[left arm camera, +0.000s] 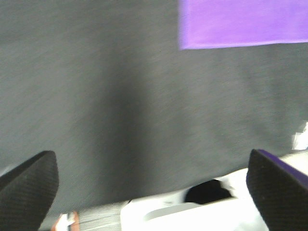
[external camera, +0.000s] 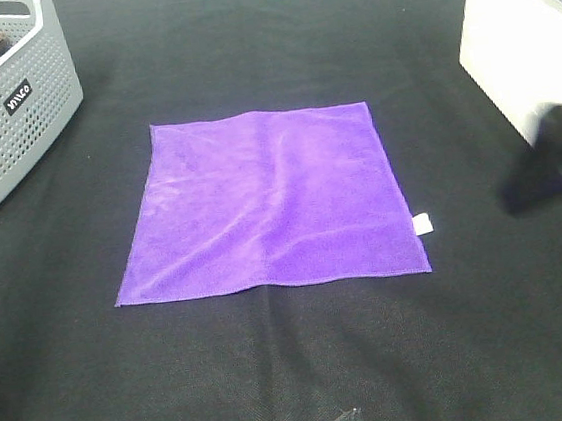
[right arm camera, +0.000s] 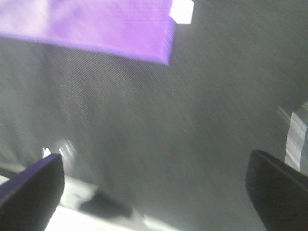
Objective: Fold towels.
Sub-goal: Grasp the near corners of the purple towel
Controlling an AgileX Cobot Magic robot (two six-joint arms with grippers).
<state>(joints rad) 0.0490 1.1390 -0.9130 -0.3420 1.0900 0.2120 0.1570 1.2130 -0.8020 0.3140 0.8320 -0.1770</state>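
My left gripper [left arm camera: 153, 192] and right gripper [right arm camera: 154, 190] hang spread wide and empty over the black fabric tabletop [external camera: 278, 372]. The bright purple square microfibre towel [external camera: 265, 202] lies flat at centre. I judge it soft, light and limp, so I'd pinch its near corners, the right one by the small white tag [external camera: 422, 223].

The right gripper [right arm camera: 154, 166] hangs spread wide over a black table cover [right arm camera: 202, 115]. A purple towel [right arm camera: 96, 26] corner lies there, its white tag [right arm camera: 182, 10] alongside.

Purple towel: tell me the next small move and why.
Probably lower each gripper onto its nearest corner. The purple towel lies flat and unfolded; the left gripper and right gripper are open, holding nothing, each facing a towel corner across the black mat.
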